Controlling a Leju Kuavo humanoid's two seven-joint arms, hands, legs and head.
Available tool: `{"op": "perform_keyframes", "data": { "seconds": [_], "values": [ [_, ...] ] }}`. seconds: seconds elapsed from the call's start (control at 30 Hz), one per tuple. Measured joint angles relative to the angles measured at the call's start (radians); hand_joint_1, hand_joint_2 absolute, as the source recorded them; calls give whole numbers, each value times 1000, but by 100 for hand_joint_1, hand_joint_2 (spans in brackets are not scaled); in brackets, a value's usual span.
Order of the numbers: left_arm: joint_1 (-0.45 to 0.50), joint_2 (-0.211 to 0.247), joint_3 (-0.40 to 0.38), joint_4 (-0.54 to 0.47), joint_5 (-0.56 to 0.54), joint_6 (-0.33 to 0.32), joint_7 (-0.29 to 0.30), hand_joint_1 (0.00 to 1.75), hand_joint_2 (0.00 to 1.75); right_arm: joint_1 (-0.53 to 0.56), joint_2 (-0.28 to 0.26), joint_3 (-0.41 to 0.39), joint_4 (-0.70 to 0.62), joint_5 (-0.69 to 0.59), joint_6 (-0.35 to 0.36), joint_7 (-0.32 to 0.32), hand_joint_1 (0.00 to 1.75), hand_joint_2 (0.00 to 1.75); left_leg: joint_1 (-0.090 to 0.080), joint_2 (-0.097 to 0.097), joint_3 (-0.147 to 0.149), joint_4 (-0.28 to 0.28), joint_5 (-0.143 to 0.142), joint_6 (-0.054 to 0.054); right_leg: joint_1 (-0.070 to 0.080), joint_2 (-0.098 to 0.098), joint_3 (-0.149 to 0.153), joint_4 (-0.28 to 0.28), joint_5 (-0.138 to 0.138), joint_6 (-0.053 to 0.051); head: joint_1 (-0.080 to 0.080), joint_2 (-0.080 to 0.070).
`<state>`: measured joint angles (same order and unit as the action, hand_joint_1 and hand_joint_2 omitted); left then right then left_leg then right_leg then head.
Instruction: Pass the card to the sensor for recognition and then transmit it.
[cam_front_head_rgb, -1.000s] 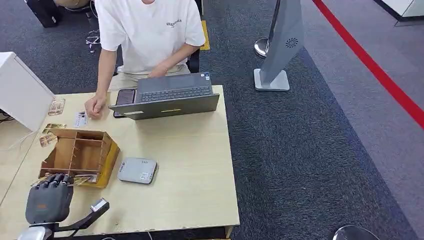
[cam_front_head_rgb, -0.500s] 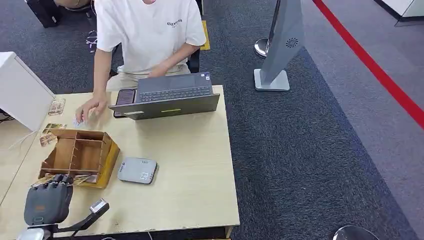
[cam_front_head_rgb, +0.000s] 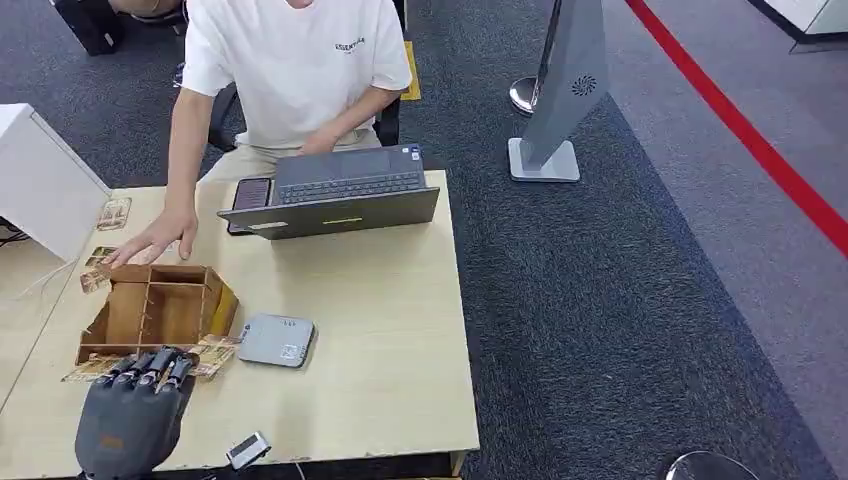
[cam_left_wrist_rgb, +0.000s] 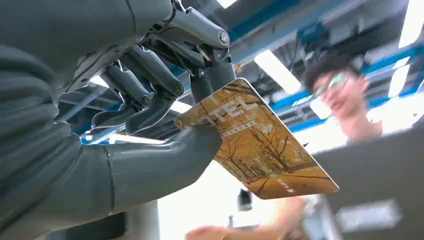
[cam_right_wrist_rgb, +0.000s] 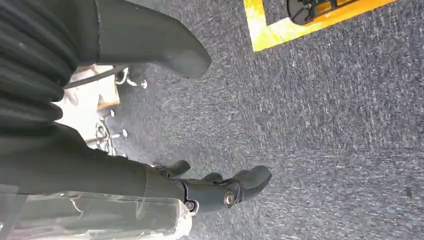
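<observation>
I've got the yellow autumn-print hotel card (cam_left_wrist_rgb: 260, 145) pinched between thumb and fingers of the left hand (cam_front_head_rgb: 128, 420), just beside the wooden divided card box (cam_front_head_rgb: 150, 312), scan on the flat grey sensor pad (cam_front_head_rgb: 275, 340) and handover pending; right hand (cam_right_wrist_rgb: 220, 192) hangs empty, fully open.

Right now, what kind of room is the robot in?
Probably an office or a front-desk test area. A person sits behind a laptop at a wooden table, a small grey card reader lies on it, and the left hand holds a card printed with autumn trees.
</observation>
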<state>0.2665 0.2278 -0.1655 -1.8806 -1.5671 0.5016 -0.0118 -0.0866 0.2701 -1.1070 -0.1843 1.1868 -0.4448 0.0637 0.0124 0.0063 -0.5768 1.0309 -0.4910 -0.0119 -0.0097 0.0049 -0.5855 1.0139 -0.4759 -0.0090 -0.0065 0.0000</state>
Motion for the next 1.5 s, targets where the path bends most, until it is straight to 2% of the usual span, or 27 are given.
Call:
{"op": "perform_keyframes", "data": {
  "seconds": [0.13,0.2,0.27,0.3,0.37,0.43,0.5,0.57,0.63,0.7,0.83,0.93,1.03,1.1,1.23,1.27,1.37,1.5],
  "values": [
    [-25,31,-65,-65,37,-3,4,175,175,0,2,-5,0,7,-3,8,0,175,0,-1,1,0,1,-1,0,-1,-1,0,0,0,0,0],
    [-103,45,-78,-71,84,-59,33,175,175,0,2,-4,0,33,9,3,0,175,0,-6,0,0,3,-2,0,-4,-1,0,0,0,0,0],
    [-244,61,-78,-41,126,-155,59,175,175,0,1,4,0,63,36,-8,0,175,1,-12,-2,0,7,-3,1,-11,-1,0,1,-1,0,0],
    [-331,71,-78,5,135,-180,63,175,175,-1,1,13,0,78,47,-13,0,175,1,-14,-3,0,9,-2,1,-13,0,1,2,-2,0,0],
    [-492,86,-73,119,155,-189,50,175,175,-5,0,30,0,98,61,-17,0,175,1,-15,-4,0,12,-4,1,-14,-1,2,5,-4,0,0],
    [-584,97,-71,195,163,-187,37,175,175,-6,0,41,0,105,63,-18,0,175,1,-11,-3,0,13,-5,1,-11,-1,3,7,-5,0,0],
    [-667,104,-71,272,111,-188,56,175,175,-2,-2,50,0,120,71,-21,0,175,1,-9,-3,0,13,-5,1,-8,-3,3,8,-5,0,0],
    [-788,115,-71,412,59,-167,70,175,175,-2,-4,68,0,139,81,-25,0,175,1,-9,-5,0,15,-5,1,-9,-5,3,10,-5,-1,0],
    [-909,125,-71,581,46,-115,62,175,175,-3,-6,80,0,148,84,-25,0,175,1,-9,-5,0,16,-5,1,-8,-6,3,10,-5,-1,0],
    [-986,130,-71,682,40,-88,55,175,175,-1,-7,91,0,150,84,-25,0,175,1,-7,-5,0,16,-5,1,-7,-6,3,10,-5,-1,0],
    [-1049,130,-71,798,37,-78,52,175,175,-1,-9,97,0,153,84,-25,0,175,1,-6,-6,0,15,-5,1,-5,-7,3,10,-5,0,0],
    [-1077,133,-72,867,13,-76,87,175,175,-1,-10,103,0,161,92,-28,0,175,1,-4,-8,0,15,-5,1,-3,-9,3,10,-5,0,0],
    [-1134,147,-83,1013,3,-41,130,175,175,-1,-11,116,0,169,105,-24,0,175,1,1,-10,0,15,-5,1,2,-14,4,13,-6,-1,0],
    [-1169,156,-85,1111,3,-13,138,175,175,-1,-11,117,0,168,105,-16,0,175,1,5,-10,0,15,-5,1,6,-15,4,13,-6,-1,0],
    [-1204,162,-86,1219,3,-2,142,175,175,0,-12,119,0,167,105,-3,0,175,1,8,-13,0,14,-6,1,10,-18,4,13,-6,0,0],
    [-1210,163,-86,1241,3,-2,142,0,175,0,-13,119,0,167,109,-2,0,175,1,9,-13,0,14,-6,1,11,-19,4,13,-6,-1,0],
    [-1225,164,-87,1284,4,7,142,0,175,0,-14,119,0,167,116,-9,0,175,1,10,-13,0,13,-6,1,12,-19,4,13,-6,-1,0],
    [-1236,171,-87,1306,52,73,117,0,175,-1,-14,121,0,167,117,-26,0,175,1,7,-13,0,12,-6,1,8,-18,4,11,-5,0,0]
  ]
}}
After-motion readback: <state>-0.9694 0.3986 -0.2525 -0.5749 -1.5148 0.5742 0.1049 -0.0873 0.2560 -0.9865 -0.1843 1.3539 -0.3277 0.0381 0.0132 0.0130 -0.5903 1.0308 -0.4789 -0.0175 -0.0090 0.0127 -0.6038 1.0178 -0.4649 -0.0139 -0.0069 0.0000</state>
